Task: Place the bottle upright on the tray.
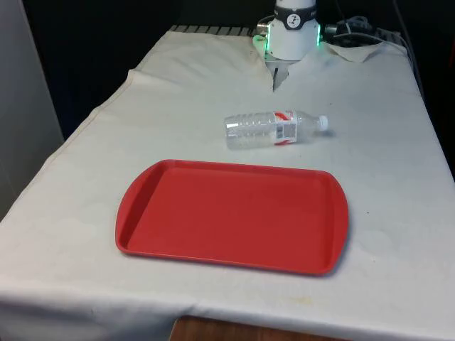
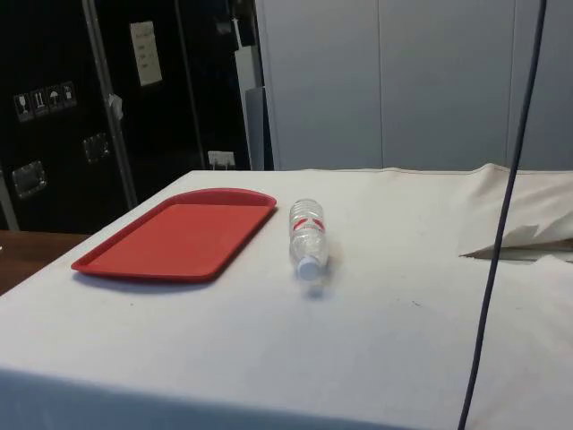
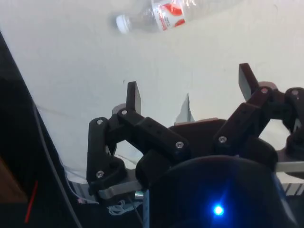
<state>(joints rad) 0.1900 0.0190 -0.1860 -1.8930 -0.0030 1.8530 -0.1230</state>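
A clear plastic bottle (image 1: pixel 274 129) with a white cap and a red-and-white label lies on its side on the white cloth. Its cap points to the front view's right. In the side view the bottle (image 2: pixel 308 235) lies with its cap towards the camera, just beside the red tray (image 2: pixel 179 233). The tray (image 1: pixel 231 213) is flat with nothing on it, between the bottle and the table's near edge. In the wrist view my gripper (image 3: pixel 190 88) hangs open high above the cloth, its fingers (image 3: pixel 134 97) wide apart and holding nothing. The bottle (image 3: pixel 183 12) lies well beyond the fingertips.
A raised fold of cloth (image 1: pixel 274 77) sits near the robot's base (image 1: pixel 293 32), with cables and crumpled cloth (image 1: pixel 359 44) beside it. In the side view a dark cable (image 2: pixel 497 242) hangs in front of a lifted cloth edge (image 2: pixel 524 237).
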